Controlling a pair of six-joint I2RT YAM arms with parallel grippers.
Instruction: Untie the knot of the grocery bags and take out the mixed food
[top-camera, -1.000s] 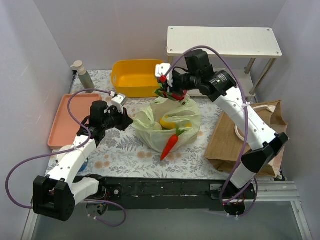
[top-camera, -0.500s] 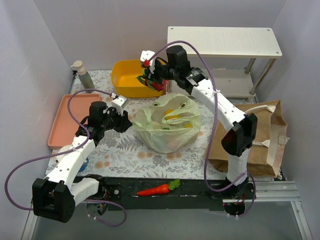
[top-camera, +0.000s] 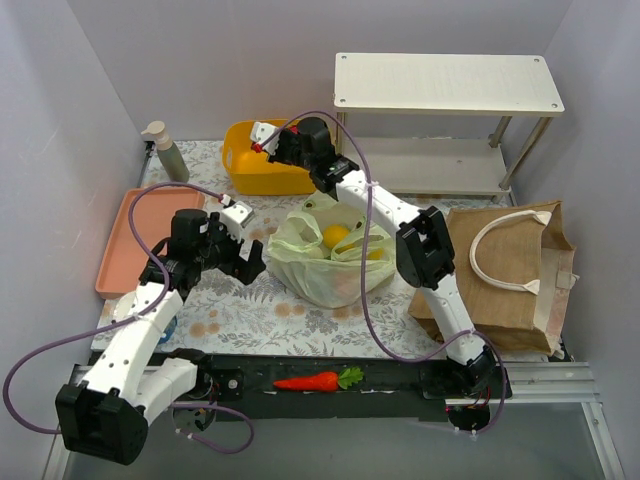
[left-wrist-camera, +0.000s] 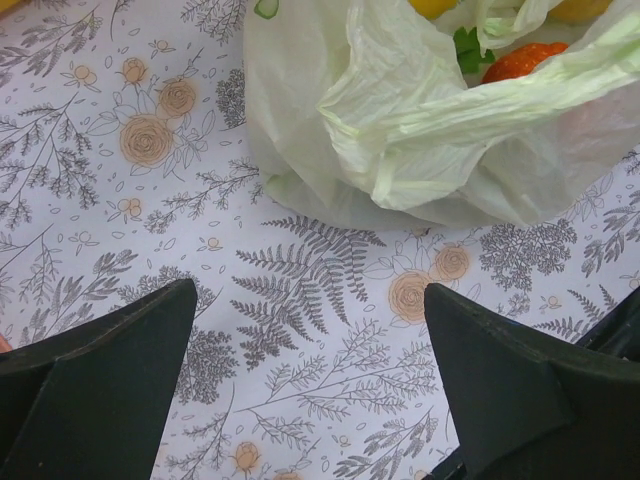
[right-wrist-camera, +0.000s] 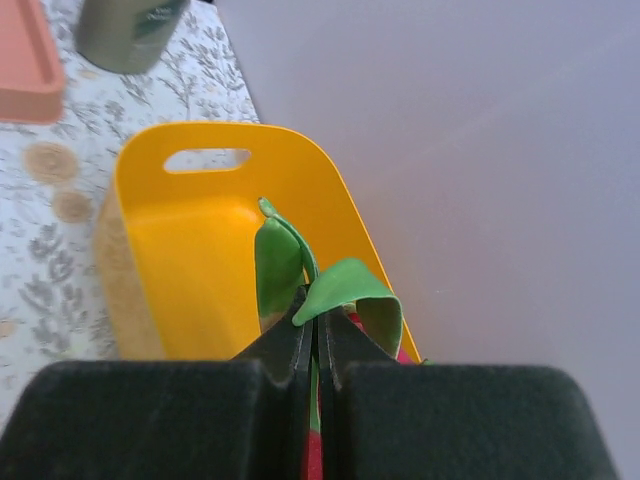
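Your left hand has just sprung wide open, left of centre in the overhead view. Its fingers are spread over the floral bench with nothing between them. A second ago it was clenched at the left edge of the pale green bag; now it sits just beside the plastic, not touching it.

Released, the bag slumps at the middle of the frame. Its mouth gapes, so the knot looks undone, and yellow and orange fruit is still inside.

Your right hand has swung from above the bag to the upper left of centre. It is clamped on the green leaves of a leafy red toy and hangs over the yellow bin. That piece looks ready to drop.

The carrot, which leaned on the bag's front a second ago, has gone over the near edge. It lies on the black rail at bottom centre, where it was half a second ago. It is out of the bag but likely needs fetching.

The brown tote at right lies unopened by either hand, so the task seems barely past its first items.
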